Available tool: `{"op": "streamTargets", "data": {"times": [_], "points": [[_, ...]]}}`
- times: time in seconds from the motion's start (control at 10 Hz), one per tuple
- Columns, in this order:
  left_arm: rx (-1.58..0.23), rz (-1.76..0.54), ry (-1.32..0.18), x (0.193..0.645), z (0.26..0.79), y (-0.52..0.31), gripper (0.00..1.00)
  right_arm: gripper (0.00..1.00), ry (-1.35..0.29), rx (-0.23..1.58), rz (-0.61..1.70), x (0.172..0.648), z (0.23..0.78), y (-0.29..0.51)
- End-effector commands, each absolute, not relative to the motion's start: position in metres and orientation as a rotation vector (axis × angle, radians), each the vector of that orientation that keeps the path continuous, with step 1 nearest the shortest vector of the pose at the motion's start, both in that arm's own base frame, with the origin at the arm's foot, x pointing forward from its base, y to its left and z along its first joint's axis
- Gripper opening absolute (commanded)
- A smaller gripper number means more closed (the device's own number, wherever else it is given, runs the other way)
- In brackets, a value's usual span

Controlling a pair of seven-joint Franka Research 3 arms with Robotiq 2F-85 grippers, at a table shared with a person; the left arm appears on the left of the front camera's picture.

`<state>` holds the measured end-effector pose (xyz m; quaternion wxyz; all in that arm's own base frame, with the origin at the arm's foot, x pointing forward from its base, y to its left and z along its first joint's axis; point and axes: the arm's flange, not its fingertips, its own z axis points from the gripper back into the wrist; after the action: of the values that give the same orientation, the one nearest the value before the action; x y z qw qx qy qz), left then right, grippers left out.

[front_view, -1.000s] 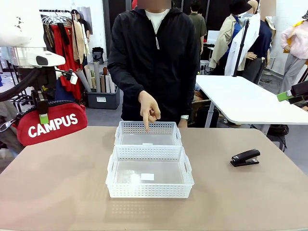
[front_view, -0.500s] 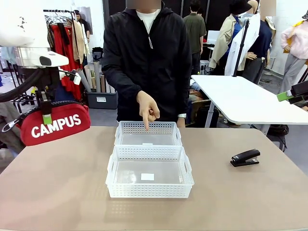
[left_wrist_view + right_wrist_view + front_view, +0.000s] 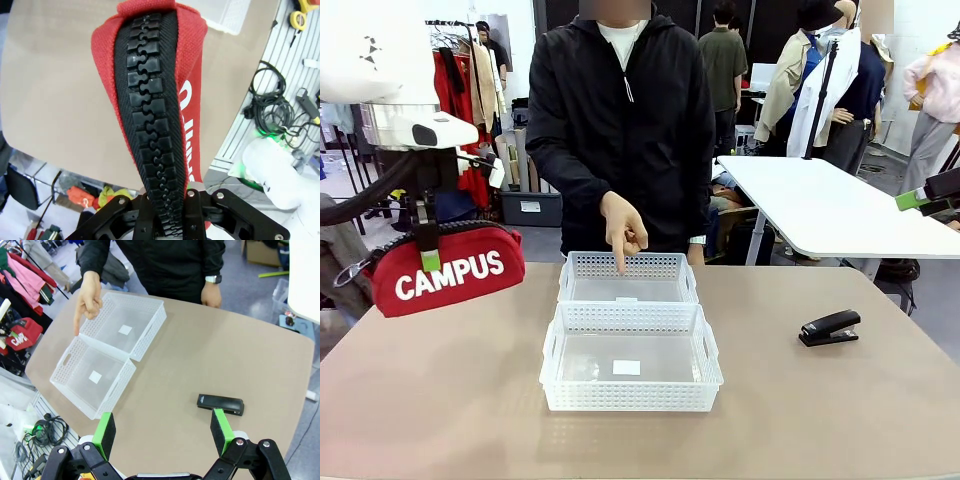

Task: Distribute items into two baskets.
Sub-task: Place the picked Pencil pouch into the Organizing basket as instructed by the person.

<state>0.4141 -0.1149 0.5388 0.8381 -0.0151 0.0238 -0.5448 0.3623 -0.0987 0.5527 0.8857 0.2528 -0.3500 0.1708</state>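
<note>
Red pouch (image 3: 450, 275) is drifting right of its spot a second ago, hanging in the air by the table's (image 3: 420, 400) left edge from my left gripper (image 3: 430, 262) clamping its zipper (image 3: 150, 110); carrying on, the dangling bag is risking clipping the person's hand (image 3: 623, 228) pointing into the far basket (image 3: 670, 258).

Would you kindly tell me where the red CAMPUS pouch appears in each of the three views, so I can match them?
Front view: the red pouch hangs at the left, held in the air by the left gripper.
Left wrist view: it takes up the centre, zipper towards the camera, clamped at the bottom.
Right wrist view: small, at the far left edge.
Shared landmark: the tan table.
</note>
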Motion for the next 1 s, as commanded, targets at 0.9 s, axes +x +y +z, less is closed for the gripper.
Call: {"op": "streamTargets", "data": {"times": [0.9], "points": [[-0.021,-1.421,0.023,0.391,0.515,-0.228,0.0,1.0,-0.744,0.542,0.366,0.364,0.553,-0.099]]}}
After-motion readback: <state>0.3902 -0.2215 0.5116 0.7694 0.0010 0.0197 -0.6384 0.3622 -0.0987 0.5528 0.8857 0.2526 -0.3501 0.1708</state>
